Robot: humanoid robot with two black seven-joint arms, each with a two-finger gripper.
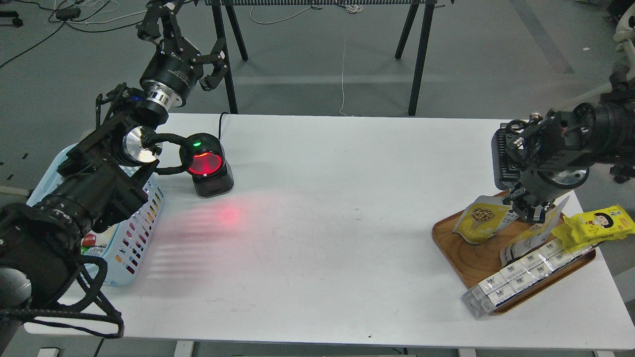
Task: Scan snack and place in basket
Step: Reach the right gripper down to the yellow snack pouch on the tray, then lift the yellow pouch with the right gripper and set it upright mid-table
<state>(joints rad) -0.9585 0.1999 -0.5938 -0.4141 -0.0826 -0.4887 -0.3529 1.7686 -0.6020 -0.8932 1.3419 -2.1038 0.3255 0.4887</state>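
The snack (pixel 482 219), a small yellow pouch picturing tan beans, hangs tilted over the left end of the brown wooden tray (pixel 469 260). My right gripper (pixel 527 210) is shut on the pouch's right edge and holds it just above the tray. The light blue basket (pixel 136 233) stands at the table's left edge, mostly hidden behind my left arm. My left gripper (pixel 212 67) is raised beyond the table's far left corner, its fingers spread and empty.
A black scanner (pixel 208 168) with a glowing red window stands right of the basket and throws red light on the table. The tray also holds a bright yellow packet with a girl's face (pixel 598 225), a white pouch (pixel 531 239) and a row of clear-wrapped white boxes (pixel 521 277).
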